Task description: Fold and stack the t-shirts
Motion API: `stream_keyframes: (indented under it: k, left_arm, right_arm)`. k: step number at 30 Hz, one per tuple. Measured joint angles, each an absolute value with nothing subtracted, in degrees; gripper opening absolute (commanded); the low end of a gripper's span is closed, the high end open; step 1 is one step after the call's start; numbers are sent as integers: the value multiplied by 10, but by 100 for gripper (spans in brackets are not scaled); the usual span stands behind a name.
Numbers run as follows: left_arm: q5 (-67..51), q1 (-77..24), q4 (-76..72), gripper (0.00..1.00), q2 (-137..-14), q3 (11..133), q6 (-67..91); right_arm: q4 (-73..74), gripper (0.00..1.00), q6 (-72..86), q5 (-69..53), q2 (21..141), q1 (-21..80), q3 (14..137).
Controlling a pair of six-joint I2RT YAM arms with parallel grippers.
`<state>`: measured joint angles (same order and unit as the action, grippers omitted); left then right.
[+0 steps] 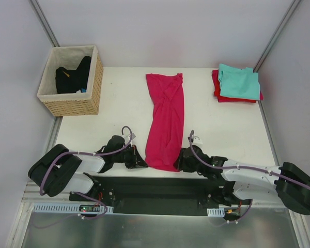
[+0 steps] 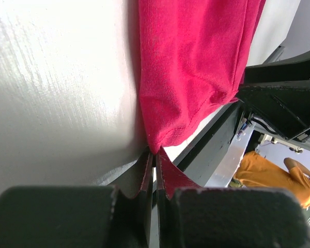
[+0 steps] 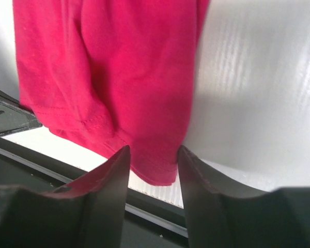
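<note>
The magenta-pink t-shirt (image 1: 165,121) lies as a long narrow strip down the middle of the table, its hem at the near edge. My left gripper (image 1: 142,163) is at the hem's near left corner. In the left wrist view it (image 2: 155,152) is shut, with the shirt's (image 2: 191,62) corner pinched at the fingertips. My right gripper (image 1: 179,160) is at the near right corner. In the right wrist view it (image 3: 152,155) is open, jaws on either side of the shirt's (image 3: 119,67) corner. A folded teal t-shirt (image 1: 239,82) lies on a folded red one (image 1: 216,89) at the back right.
A wicker basket (image 1: 72,106) with dark clothes (image 1: 72,77) in it stands at the back left. The white table (image 1: 222,129) ends at a dark rail just in front of the shirt's hem. Frame posts rise at both back corners.
</note>
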<state>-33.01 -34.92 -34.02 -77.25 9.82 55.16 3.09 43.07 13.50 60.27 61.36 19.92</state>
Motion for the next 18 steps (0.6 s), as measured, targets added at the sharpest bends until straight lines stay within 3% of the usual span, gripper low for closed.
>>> stream_keyframes:
  k: [6, 9, 18]
  left_arm:
    - [-330, -349, -335, 0, -770, 99, 551]
    - [-329, -349, -332, 0, -768, 99, 551]
    - [-323, -352, -300, 0, -731, 101, 551]
  right_arm:
    - [2, 30, 432, 134, 631, 614, 203]
    - [0, 1, 432, 133, 636, 614, 202]
    - [17, 1, 435, 136, 629, 620, 200]
